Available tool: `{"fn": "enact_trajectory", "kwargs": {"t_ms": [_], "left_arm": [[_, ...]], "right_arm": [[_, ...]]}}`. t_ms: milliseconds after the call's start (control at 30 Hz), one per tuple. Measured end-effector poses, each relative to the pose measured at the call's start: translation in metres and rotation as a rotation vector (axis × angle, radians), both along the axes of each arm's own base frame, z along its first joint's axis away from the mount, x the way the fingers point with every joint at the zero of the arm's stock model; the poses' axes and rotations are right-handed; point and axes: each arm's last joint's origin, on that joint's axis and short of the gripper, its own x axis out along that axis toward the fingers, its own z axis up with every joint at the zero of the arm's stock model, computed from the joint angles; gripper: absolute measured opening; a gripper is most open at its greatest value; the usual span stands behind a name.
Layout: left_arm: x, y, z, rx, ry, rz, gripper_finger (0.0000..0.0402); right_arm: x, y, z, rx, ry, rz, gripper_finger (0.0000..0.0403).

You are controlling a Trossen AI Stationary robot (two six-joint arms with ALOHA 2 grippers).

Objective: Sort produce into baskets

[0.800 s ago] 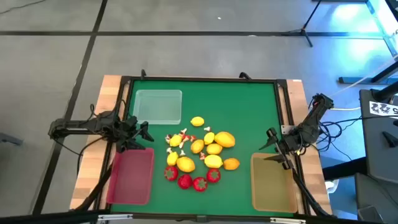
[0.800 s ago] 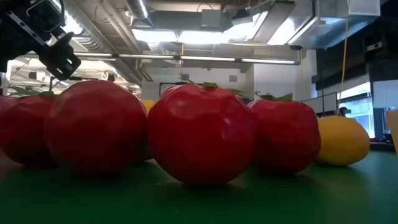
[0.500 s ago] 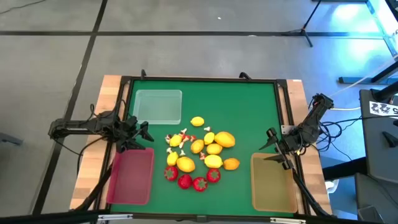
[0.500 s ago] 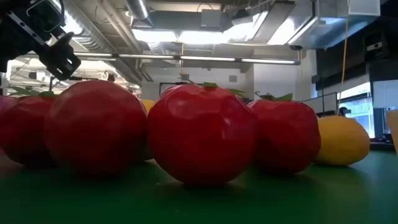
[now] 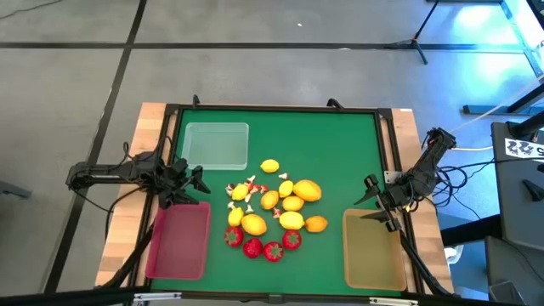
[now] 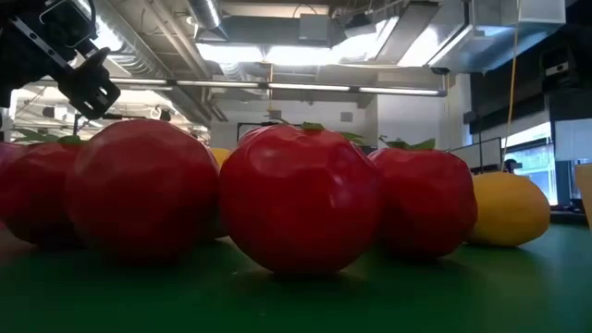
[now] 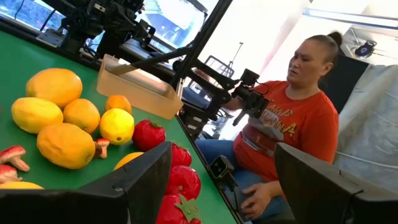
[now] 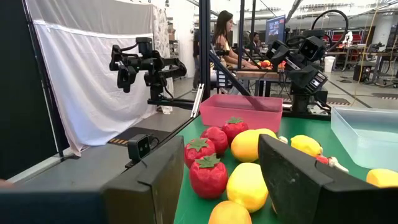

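Note:
The produce lies in a heap on the green mat's middle: yellow lemons (image 5: 291, 202), an orange fruit (image 5: 316, 224), red strawberries (image 5: 263, 247) at the near side, and tiny white-and-red bits (image 5: 243, 189). The strawberries (image 6: 301, 199) fill the low view. Three baskets rest flat on the mat: clear (image 5: 216, 145) at the far left, red (image 5: 178, 240) at the near left, tan (image 5: 372, 248) at the near right. My left gripper (image 5: 199, 181) (image 7: 224, 186) hovers open above the red basket's far end. My right gripper (image 5: 367, 197) (image 8: 221, 186) stands open above the tan basket's far end. Both point at the heap.
A black frame and wooden borders (image 5: 159, 115) edge the mat. Bare green mat (image 5: 323, 140) lies beyond the heap and between the heap and each basket. A person in a red shirt (image 7: 283, 134) sits beyond the table's near edge.

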Motion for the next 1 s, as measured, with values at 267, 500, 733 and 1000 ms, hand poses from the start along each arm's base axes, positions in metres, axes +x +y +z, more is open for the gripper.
{"fn": "enact_trajectory", "kwargs": {"t_ms": [267,500,733,1000], "left_arm": [[0.0,0.0,0.0001,0.0,0.0,0.0,0.0279],[0.0,0.0,0.0,0.0,0.0,0.0,0.0279],[0.0,0.0,0.0001,-0.013,0.006,-0.001,0.0279],[0.0,0.0,0.0001,-0.085,0.041,-0.006,0.0279]], "right_arm": [[0.0,0.0,0.0,0.0,0.0,0.0,0.0205],[0.0,0.0,0.0,0.0,0.0,0.0,0.0205],[-0.0001,0.0,0.0012,0.01,-0.009,0.003,0.0205],[-0.0004,-0.0005,0.0044,0.027,-0.022,-0.002,0.0205]]}}
